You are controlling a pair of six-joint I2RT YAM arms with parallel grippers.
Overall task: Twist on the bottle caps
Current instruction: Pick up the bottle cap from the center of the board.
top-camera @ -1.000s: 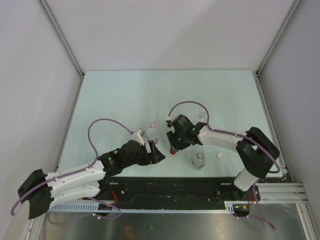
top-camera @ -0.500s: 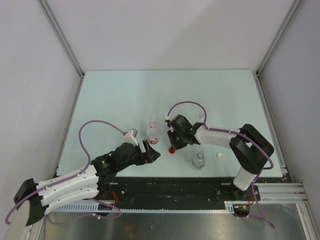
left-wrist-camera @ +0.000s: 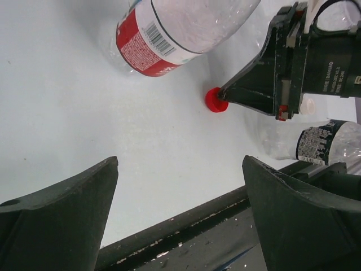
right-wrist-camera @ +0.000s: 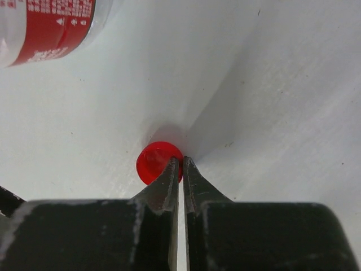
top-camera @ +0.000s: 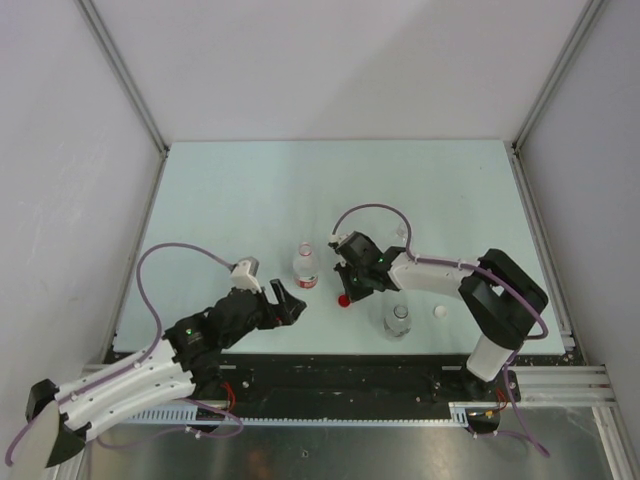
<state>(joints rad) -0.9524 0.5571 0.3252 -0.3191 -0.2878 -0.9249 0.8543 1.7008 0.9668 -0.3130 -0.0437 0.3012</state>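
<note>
Right wrist: red cap [right-wrist-camera: 157, 164] near labelled bottle [right-wrist-camera: 48, 28] (right pincer [right-wrist-camera: 181, 163] closed).

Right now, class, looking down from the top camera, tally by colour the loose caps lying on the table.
red cap: 1
whitish cap: 1
Total: 2
</note>
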